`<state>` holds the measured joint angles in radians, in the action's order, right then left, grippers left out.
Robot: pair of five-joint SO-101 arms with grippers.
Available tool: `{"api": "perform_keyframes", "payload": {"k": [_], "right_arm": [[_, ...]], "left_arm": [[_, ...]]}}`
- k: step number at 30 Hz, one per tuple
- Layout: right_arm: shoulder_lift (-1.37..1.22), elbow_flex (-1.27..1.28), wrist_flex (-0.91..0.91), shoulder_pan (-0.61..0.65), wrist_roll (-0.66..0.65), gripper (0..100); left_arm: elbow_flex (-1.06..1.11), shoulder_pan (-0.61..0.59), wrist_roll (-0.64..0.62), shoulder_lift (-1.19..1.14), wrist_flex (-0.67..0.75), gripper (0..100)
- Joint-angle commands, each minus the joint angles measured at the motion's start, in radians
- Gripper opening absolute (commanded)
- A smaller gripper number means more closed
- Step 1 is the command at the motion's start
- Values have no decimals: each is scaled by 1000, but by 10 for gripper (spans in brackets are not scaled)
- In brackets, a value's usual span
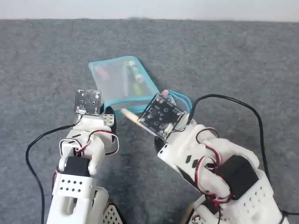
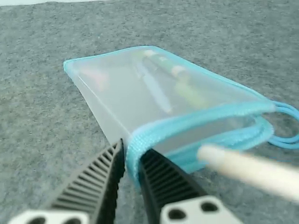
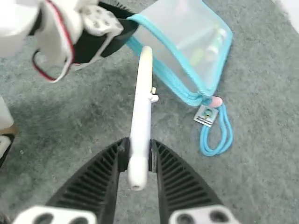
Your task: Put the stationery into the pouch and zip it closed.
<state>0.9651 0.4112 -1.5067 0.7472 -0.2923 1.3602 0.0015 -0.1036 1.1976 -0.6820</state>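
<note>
Meanwhile, both grippers gripped items above the grey mat (image 1: 233,56).
At upper centre of the high view, the left gripper (image 2: 131,155) pinched the pouch (image 1: 119,79) by its blue rim; the right gripper (image 3: 139,145) clamped a white pen (image 3: 142,93) beside its opening.

High cam fixed overhead behind the two white printed arms (image 1: 79,158), looking down across the grey felt table (image 1: 46,56). Wrist cams ride each arm, close-in, facing forward and down. All three share the translucent blue-edged zip pouch (image 1: 117,79).
</note>
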Motion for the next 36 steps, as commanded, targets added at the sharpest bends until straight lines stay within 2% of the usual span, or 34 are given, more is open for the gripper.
{"api": "perform_keyframes", "payload": {"k": [1,9,13,20,29,36], "right_arm": [[12,6,53,-59,-6,6],[10,201,259,-62,-2,6],[-1,235,355,-62,52,6],[-214,241,547,-64,94,6],[-575,-18,591,-104,259,6],[-792,-203,591,-97,308,6]], "left_arm": [[-31,18,-14,15,38,11],[-31,20,-14,15,37,11],[-31,31,-14,15,37,11],[-31,75,-11,15,23,11],[-31,83,-9,15,23,11],[-30,83,-9,15,23,11]]}}
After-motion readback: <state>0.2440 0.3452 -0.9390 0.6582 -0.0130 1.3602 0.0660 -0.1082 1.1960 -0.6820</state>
